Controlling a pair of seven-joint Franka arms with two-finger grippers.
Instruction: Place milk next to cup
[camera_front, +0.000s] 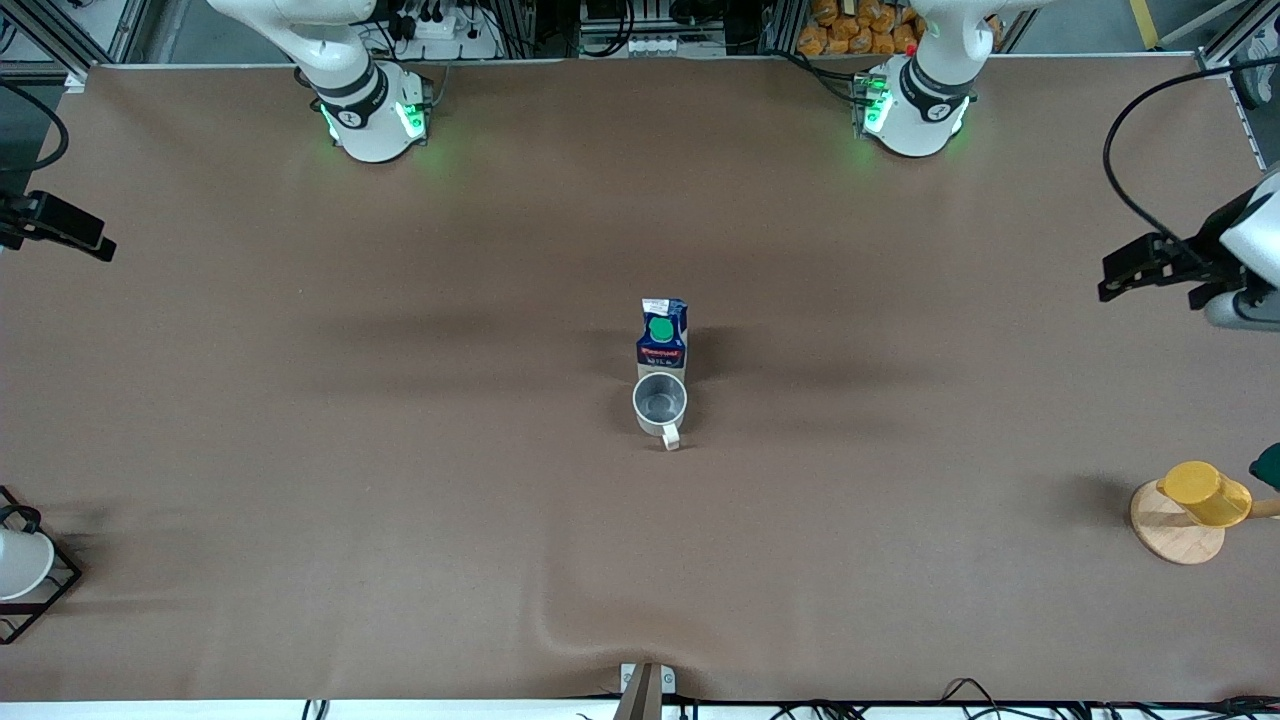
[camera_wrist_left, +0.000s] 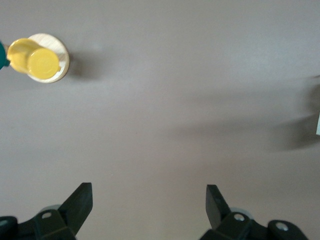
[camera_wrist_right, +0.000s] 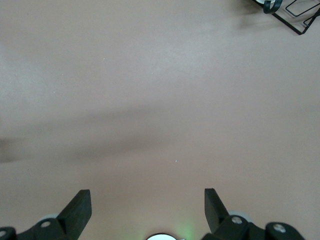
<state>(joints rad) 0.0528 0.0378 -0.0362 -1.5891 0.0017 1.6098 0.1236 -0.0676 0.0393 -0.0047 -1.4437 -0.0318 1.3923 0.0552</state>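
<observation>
The milk (camera_front: 662, 335), a dark blue carton with a green cap, stands upright near the middle of the table. The cup (camera_front: 660, 402), a cream mug with a grey inside, sits right against it, nearer to the front camera, its handle toward that camera. My left gripper (camera_front: 1125, 275) hangs over the left arm's end of the table, far from both. It is open (camera_wrist_left: 149, 200) with only bare cloth between its fingers. My right gripper (camera_front: 95, 243) hangs over the right arm's end, also open (camera_wrist_right: 148, 202) and holding nothing.
A yellow cup (camera_front: 1205, 493) hangs on a wooden mug stand at the left arm's end, also in the left wrist view (camera_wrist_left: 37, 59). A white cup (camera_front: 18, 565) in a black wire rack (camera_wrist_right: 295, 17) stands at the right arm's end. The brown cloth (camera_front: 600, 632) ripples near the front edge.
</observation>
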